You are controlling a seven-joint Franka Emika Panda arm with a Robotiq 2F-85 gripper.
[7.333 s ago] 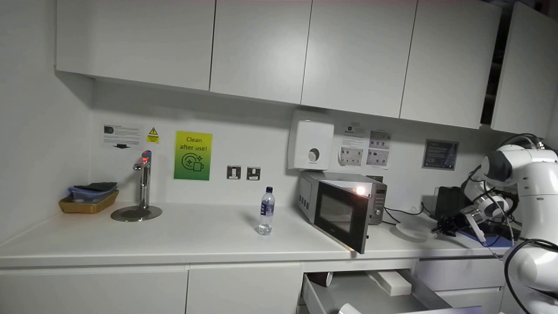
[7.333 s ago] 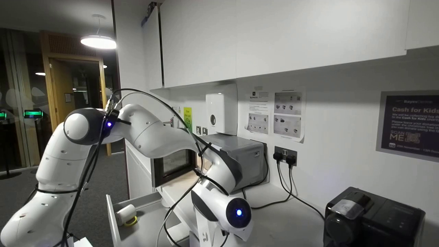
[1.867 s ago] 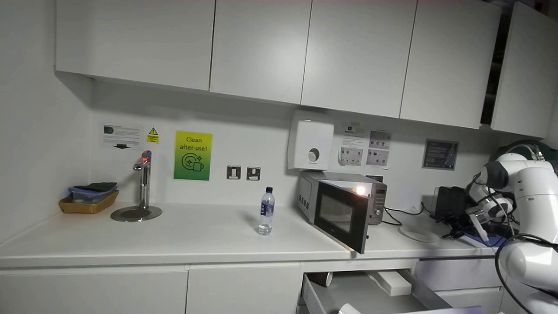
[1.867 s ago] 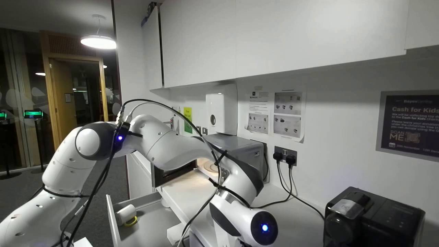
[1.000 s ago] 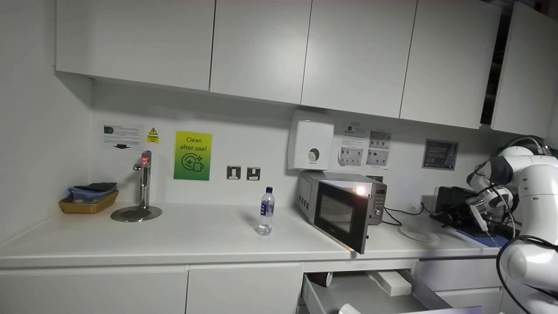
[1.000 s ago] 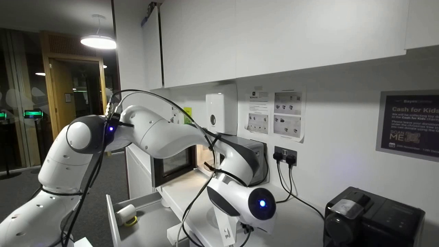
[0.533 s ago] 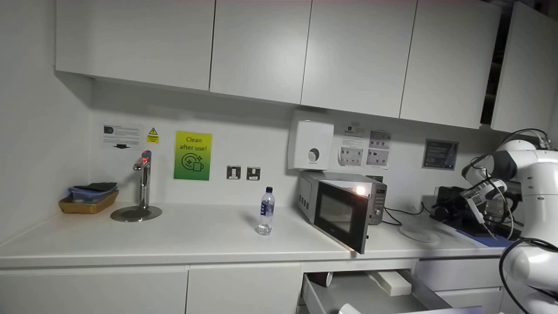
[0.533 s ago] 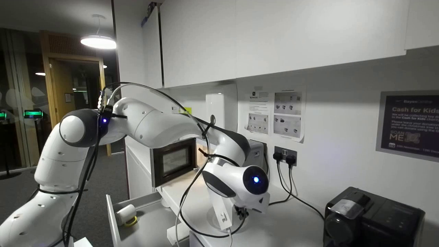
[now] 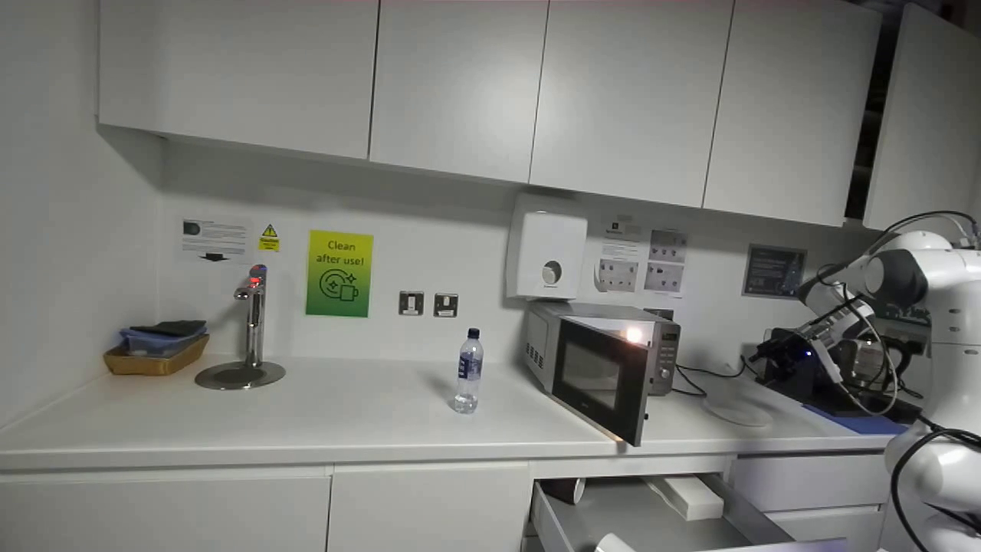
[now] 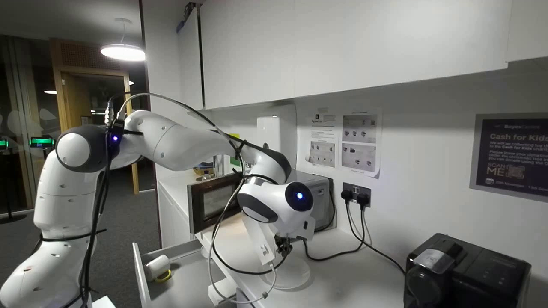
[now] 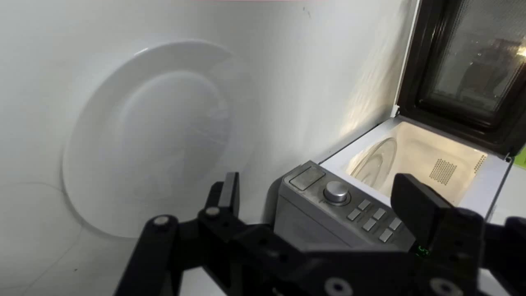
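In the wrist view the white plate (image 11: pixel 164 123) is lying on the pale counter (image 11: pixel 33 135) in the left half of the frame, mostly outside the gap of the gripper (image 11: pixel 317 183), while one dark finger (image 11: pixel 231 193) is covering a bit of its lower right edge. The jaws are standing wide apart, and the grey microwave (image 11: pixel 308 224) is showing its knob and buttons behind the space between them. In an exterior view the plate (image 10: pixel 293 273) is lying at the bottom centre of the frame, under the hanging gripper, though the height between them is hard to judge. Only the wrist view is revealing the glass turntable (image 11: pixel 376 162) inside the lit cavity, with the microwave door (image 11: pixel 468 65) standing open at the upper right. In an exterior view an upright water bottle (image 9: pixel 469 376) is appearing near mid-frame; in an exterior view a white mug (image 10: pixel 157 265) with a yellow handle is resting in the open drawer (image 10: pixel 188 278). The plate's right rim is fading into the counter's shine in the wrist view, and the gripper's body is running off the bottom edge. In an exterior view the gripper is blending into dark equipment (image 9: pixel 824 400), and the arm (image 9: pixel 950 345) is leaving the frame at the right.
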